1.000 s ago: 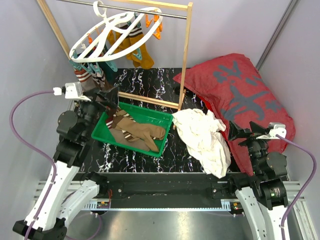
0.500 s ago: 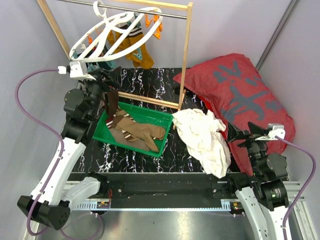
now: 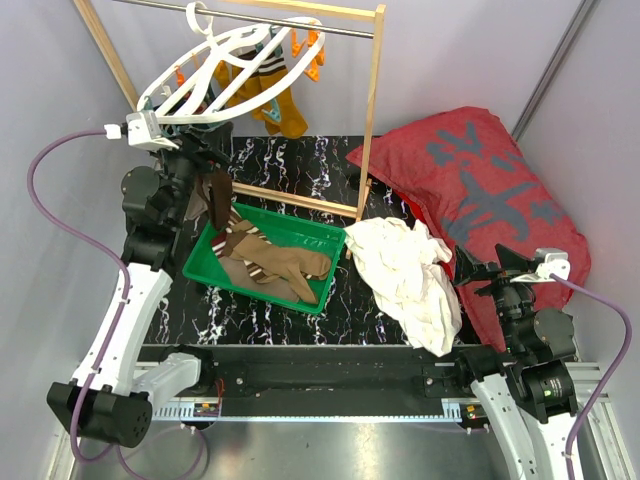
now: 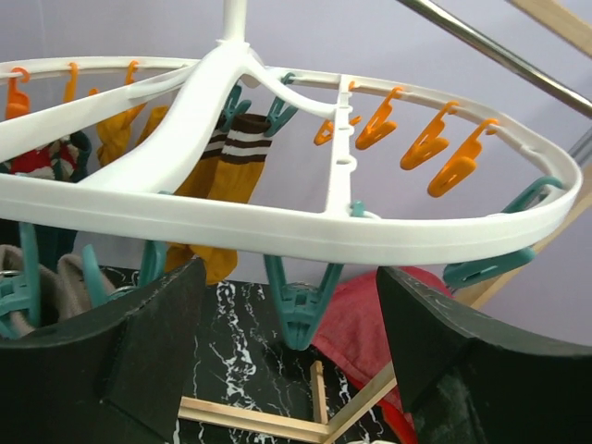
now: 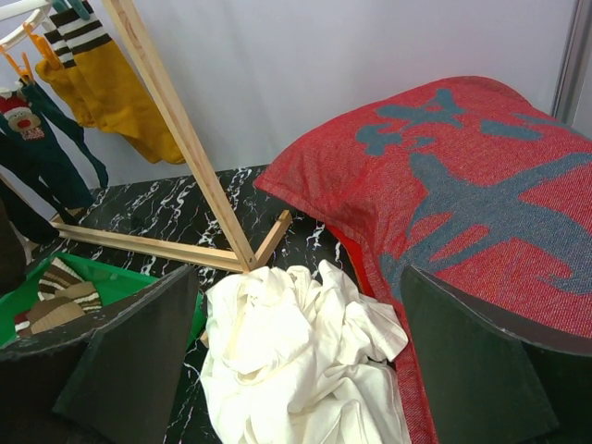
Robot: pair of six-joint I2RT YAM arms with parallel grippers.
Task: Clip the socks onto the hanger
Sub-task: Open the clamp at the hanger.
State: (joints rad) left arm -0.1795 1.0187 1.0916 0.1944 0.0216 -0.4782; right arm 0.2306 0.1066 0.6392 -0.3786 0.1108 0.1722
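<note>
The white hanger (image 3: 215,70) hangs from the metal rod, with mustard striped socks (image 3: 275,95) clipped on it. My left gripper (image 3: 207,160) is raised just under its near rim. In the left wrist view the gripper (image 4: 291,273) is open and empty, with a teal clip (image 4: 301,314) hanging between the jaws under the frame (image 4: 277,227). A dark brown sock (image 3: 215,198) hangs beside the left gripper, its lower end above the green tray (image 3: 300,222). More brown striped socks (image 3: 275,262) lie in the tray. My right gripper (image 3: 485,262) is open and empty.
The wooden rack (image 3: 372,110) stands behind the tray. A white cloth (image 3: 405,275) lies right of the tray, in front of my right gripper (image 5: 298,277). A big red cushion (image 3: 480,190) fills the back right. A dark sock with a Santa figure (image 5: 37,139) hangs on the hanger.
My left arm has risen and moved back toward the hanger. The right arm has barely moved.
</note>
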